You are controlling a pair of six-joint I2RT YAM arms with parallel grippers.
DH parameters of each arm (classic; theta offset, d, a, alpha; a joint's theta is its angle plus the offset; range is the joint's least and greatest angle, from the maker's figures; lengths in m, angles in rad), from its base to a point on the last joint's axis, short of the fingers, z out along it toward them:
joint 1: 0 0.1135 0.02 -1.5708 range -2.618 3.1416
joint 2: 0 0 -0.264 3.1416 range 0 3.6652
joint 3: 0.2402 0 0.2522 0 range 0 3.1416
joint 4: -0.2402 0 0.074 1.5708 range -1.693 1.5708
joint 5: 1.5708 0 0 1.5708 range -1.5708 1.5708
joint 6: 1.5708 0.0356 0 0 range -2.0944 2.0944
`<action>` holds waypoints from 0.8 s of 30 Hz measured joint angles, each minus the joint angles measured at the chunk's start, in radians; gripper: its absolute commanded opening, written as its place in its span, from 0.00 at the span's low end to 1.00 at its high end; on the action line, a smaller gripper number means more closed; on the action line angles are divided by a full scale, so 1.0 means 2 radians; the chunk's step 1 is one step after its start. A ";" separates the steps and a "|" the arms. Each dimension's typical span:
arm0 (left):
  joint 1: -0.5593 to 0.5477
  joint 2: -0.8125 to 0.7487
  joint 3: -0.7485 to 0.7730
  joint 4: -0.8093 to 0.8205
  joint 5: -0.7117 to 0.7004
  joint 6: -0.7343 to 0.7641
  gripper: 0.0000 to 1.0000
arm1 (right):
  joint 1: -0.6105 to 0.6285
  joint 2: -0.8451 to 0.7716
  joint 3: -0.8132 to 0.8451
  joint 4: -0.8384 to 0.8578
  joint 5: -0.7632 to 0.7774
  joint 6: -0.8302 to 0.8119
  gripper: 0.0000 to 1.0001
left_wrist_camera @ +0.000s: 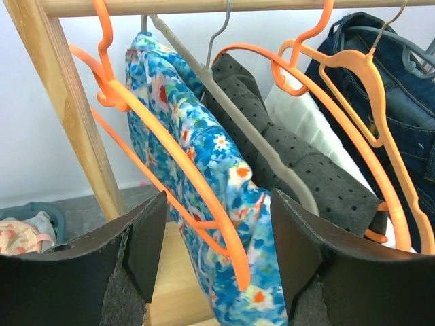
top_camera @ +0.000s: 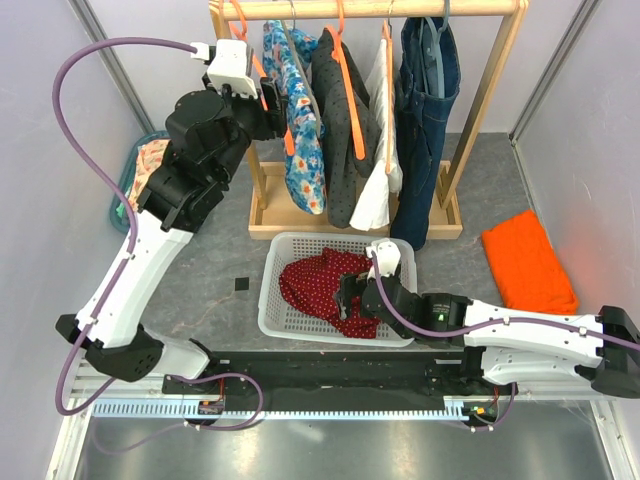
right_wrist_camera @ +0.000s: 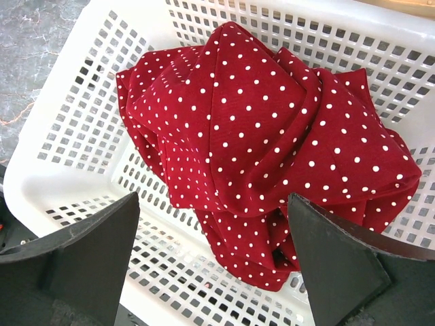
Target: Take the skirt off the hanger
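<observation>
A red skirt with white dots [top_camera: 315, 280] [right_wrist_camera: 258, 122] lies crumpled in the white basket [top_camera: 275, 300] [right_wrist_camera: 41, 136]. My right gripper [top_camera: 355, 295] [right_wrist_camera: 214, 200] hovers open just above it, with nothing between the jaws. Up at the rack, my left gripper [top_camera: 272, 100] [left_wrist_camera: 217, 204] is open. Its jaws stand on either side of the lower end of an orange hanger [left_wrist_camera: 204, 176] [top_camera: 262, 85], in front of a blue floral garment [left_wrist_camera: 204, 149] [top_camera: 305, 140]. Neither pad touches the hanger.
The wooden rack [top_camera: 375, 8] also carries a dark dotted garment [top_camera: 340, 130], a white garment [top_camera: 380, 170] and jeans [top_camera: 425, 110] on further hangers. A folded orange cloth [top_camera: 527, 262] lies at the right. A teal bin of clothes [top_camera: 140, 170] stands at the left.
</observation>
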 measured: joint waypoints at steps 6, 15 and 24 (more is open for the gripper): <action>0.000 0.014 0.025 -0.001 0.005 0.002 0.68 | 0.000 -0.003 0.000 0.000 0.000 -0.001 0.95; 0.000 0.017 -0.004 0.011 0.006 0.030 0.68 | 0.000 0.000 0.008 0.002 -0.001 -0.004 0.96; 0.000 0.018 0.016 -0.019 0.149 0.001 0.66 | 0.000 0.004 0.008 0.003 -0.002 -0.003 0.96</action>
